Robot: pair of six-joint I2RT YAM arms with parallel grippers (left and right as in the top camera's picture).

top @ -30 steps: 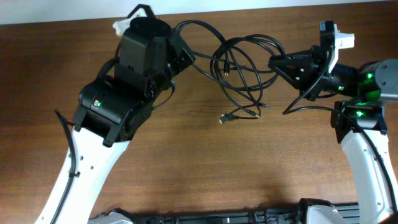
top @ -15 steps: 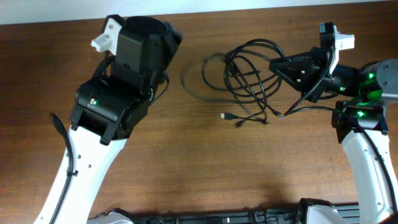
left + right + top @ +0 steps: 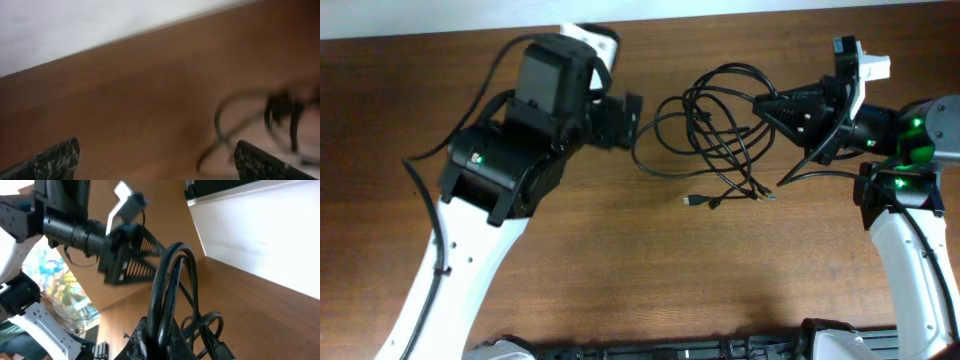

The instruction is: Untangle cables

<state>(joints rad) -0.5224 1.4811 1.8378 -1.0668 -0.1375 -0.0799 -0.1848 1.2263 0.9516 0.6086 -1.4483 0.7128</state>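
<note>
Right now, a tangle of thin black flexible cables [image 3: 715,130] is hanging from the right gripper above the far half of the brown wooden table [image 3: 620,260]. It is hanging between the two arms and closer to the right one. The cords are crossing one another in several overlapping ovals, and one single loop is bulging out toward the left side. Two loose ends with small plug connectors [image 3: 692,201] are dangling from the near edge of the bundle above bare wood.

The black two-finger right gripper [image 3: 763,102] is reaching in from the right side, its jaws clenched on the right rim of the tangle. In the right wrist view, a doubled cord is arching up out of the pinched fingers and dropping back down into the rest of the bundle. The other arm is showing beyond it, over the wood.

The black left gripper [image 3: 625,120] is hanging at the left side of the tangle, very near the bulging loop, with its jaws spread wide and gripping nothing. In the left wrist view its two dark fingertips [image 3: 57,157] are sitting at the bottom corners with bare wood between them. Blurred cord loops are hanging ahead and to the right, and one curve is running down close to the right-hand tip. Whether that curve is touching the tip cannot be told through the blur. A pale white wall [image 3: 740,8] is bordering the table's far edge.
</note>
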